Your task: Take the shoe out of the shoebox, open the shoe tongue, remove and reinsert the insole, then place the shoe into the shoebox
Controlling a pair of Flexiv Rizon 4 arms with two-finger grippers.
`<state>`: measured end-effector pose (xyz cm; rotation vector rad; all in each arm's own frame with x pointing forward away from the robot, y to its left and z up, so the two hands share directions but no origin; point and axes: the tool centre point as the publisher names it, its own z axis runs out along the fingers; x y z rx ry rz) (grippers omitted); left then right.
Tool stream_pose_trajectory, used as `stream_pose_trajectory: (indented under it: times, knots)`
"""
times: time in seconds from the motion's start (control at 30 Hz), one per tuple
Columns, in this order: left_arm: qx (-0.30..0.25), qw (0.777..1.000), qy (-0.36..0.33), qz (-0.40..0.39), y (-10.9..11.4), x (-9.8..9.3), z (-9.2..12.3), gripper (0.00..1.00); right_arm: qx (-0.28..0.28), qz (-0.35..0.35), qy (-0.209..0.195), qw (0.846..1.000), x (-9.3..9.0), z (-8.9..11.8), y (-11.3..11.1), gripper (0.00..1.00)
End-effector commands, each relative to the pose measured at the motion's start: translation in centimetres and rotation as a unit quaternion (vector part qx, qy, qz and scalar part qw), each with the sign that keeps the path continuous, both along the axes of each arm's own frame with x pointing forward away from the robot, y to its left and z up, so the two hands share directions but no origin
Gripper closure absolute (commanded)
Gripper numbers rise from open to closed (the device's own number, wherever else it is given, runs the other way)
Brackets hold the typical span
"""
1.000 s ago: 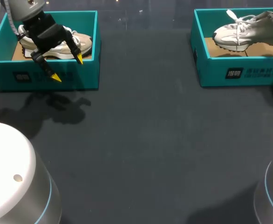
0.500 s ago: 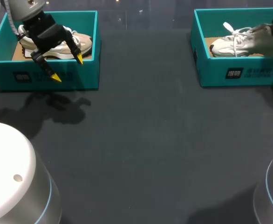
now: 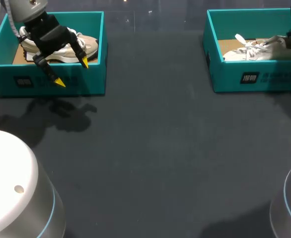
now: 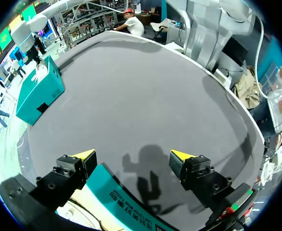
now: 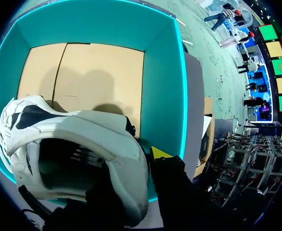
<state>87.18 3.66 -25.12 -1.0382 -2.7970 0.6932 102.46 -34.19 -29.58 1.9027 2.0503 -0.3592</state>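
Locating the shoe: the white shoe [image 3: 247,51] is held low inside the right shoebox [image 3: 257,77], toe toward the table's middle, laces loose, heel at the far right.
Grip: the right gripper [image 5: 150,159] looks clamped on the heel collar. One yellow tip shows outside it; the other finger seems to be inside the shoe and is hidden.
Insole: cannot tell; the shoe's mouth is dark in the right wrist view.
Progress: judged to be the last step, with the shoe in its box and only the rest of the lowering, the release and withdrawal left.
Right box contents: the white shoe over bare cardboard floor.
Left shoebox [image 3: 86,82]: holds a beige shoe [image 3: 88,47].
Left gripper [image 3: 72,72]: fingers spread wide, holding nothing, above that box's front wall.
Table [image 3: 150,139]: dark surface between the boxes.
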Motion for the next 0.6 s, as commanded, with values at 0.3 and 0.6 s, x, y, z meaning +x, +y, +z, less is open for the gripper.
stream_pose_trajectory:
  times: [0.3, 0.6]
  knots:
    - [0.001, 1.0, -0.001, 0.0, 0.0, 0.0, 0.0, 0.0, 0.004, 0.01, 0.002, 1.0, -1.0, -2.2, 0.5, 1.0]
    - [0.001, 1.0, -0.001, 0.0, 0.0, 0.0, 0.0, 0.0, 0.015, 0.015, 0.007, 1.0, -0.9, -3.5, 1.0, 1.0]
